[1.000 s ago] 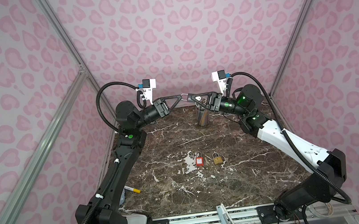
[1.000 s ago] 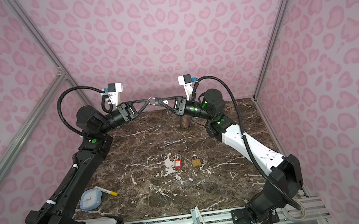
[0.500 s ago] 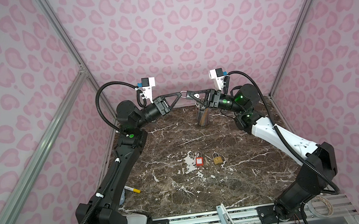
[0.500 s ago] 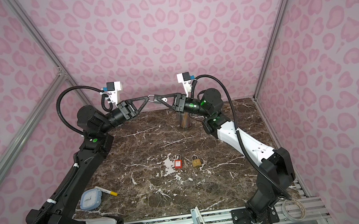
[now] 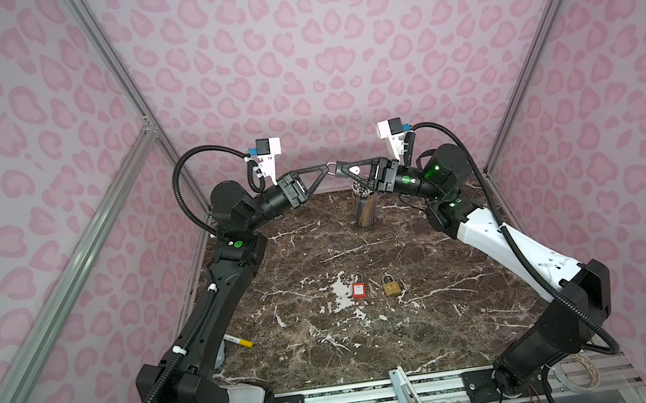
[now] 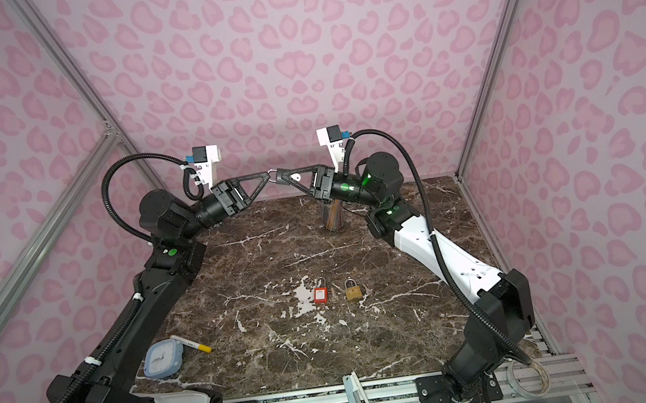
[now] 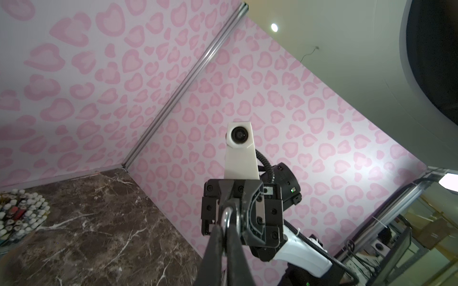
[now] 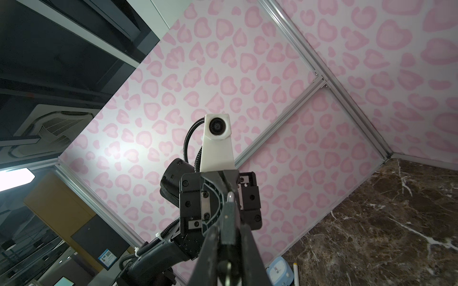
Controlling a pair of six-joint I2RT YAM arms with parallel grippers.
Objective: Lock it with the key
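The lock body (image 8: pixel 229 227), a narrow grey block, was off the worktop (image 5: pixel 332 356). It hung in the air at the back of the cell, between two end effectors that met tip to tip. A silver loop (image 7: pixel 226 218) stuck out of its end toward the left arm. Whether that loop was the shackle or the bow of a key could not be told from these views.

The right end effector (image 5: pixel 344 168) was closed to a narrow gap, clamping the block between its fingers. The left end effector (image 5: pixel 324 168) was fully closed, with the loop pinched at its very tips.

In both top views the long axis of the held piece ran roughly level along the line joining the two end effectors, across the cell from side to side. The loop pointed straight into the left fingers and the body straight back into the right ones. Neither arm was nearer, as both had hold of it.

By my reading, the coming move turns on that shared axis: a push or a twist along it, with the right arm bracing.

Well below and nearer the front, a red padlock (image 5: pixel 359 289) and a brass padlock (image 5: pixel 391 286) lay side by side on the marble, apart from both arms. A cup of pencils (image 5: pixel 365 210) stood under the right wrist.
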